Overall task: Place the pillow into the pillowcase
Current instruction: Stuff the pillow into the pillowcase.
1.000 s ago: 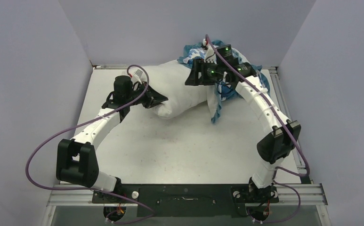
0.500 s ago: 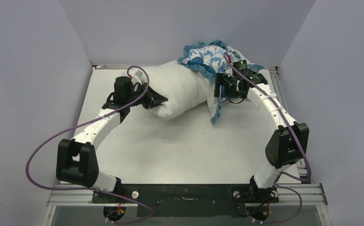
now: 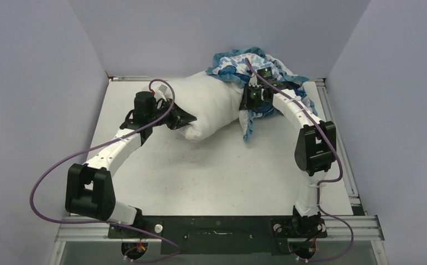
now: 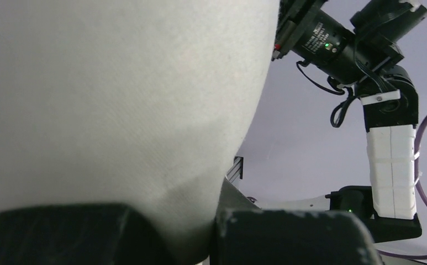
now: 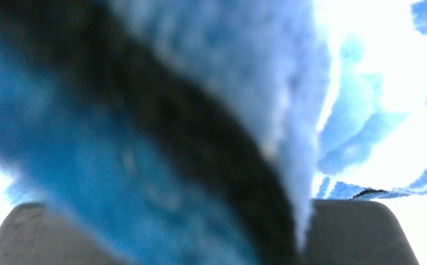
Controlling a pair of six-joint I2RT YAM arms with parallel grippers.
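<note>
While my left pincer (image 3: 184,117) clamps the pillow (image 3: 214,105) at the end nearest it as an anchor, my right pincer (image 3: 250,99) is closed on the pillowcase (image 3: 234,61) hem. The rest is bunched just behind it, for pulling over.

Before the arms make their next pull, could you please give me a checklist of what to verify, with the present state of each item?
1. Left gripper holds the pillow: ok, its fingers are shut on the near-left end.
2. Right gripper holds the pillowcase: ok, shut on the blue edge, though the wrist view is blurred.
3. Pillow fully inside the pillowcase: not ok, only its far right end is covered.
4. Pillowcase opening spread wide: cannot tell, the cloth is bunched.
5. Pillow resting on the table: not ok, the left gripper holds its near end up.
</note>
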